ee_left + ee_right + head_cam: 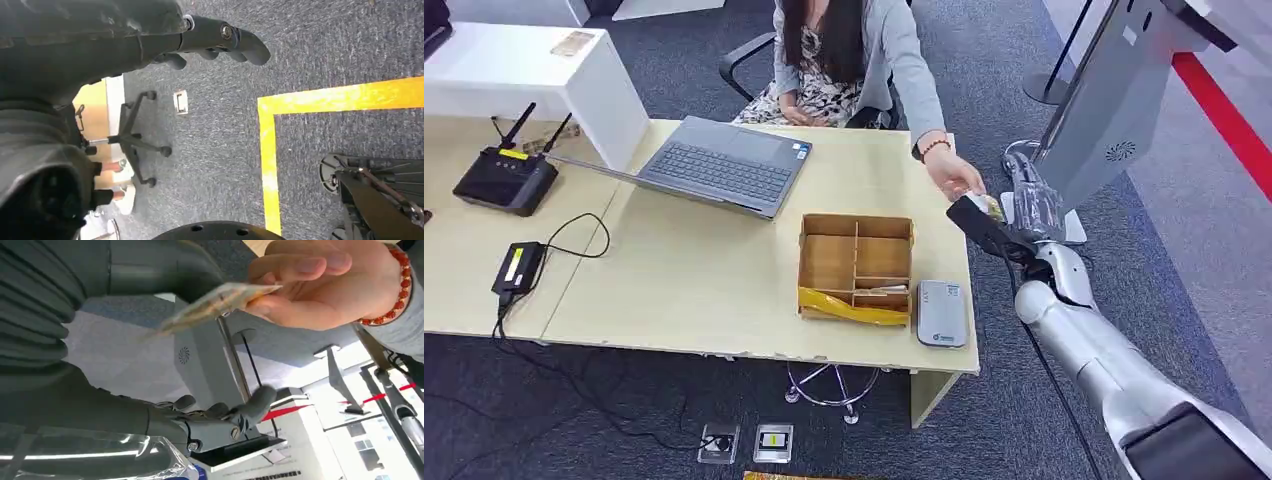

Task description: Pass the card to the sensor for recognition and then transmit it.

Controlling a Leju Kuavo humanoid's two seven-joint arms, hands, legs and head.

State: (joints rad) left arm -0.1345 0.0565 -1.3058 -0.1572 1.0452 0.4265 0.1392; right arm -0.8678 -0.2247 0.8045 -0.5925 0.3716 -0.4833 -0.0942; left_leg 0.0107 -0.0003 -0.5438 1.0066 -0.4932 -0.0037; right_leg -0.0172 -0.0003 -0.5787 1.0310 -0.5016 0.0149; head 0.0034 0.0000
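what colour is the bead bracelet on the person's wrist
Reddish-orange beads on the bracelet, clearest in the right wrist view.

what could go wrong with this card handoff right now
The person's hand pinches one end of the card, whose other end lies near the right hand; the contact is blurred. If both let go together, the card may drop, probably past the table edge. Pulling early could bend it.
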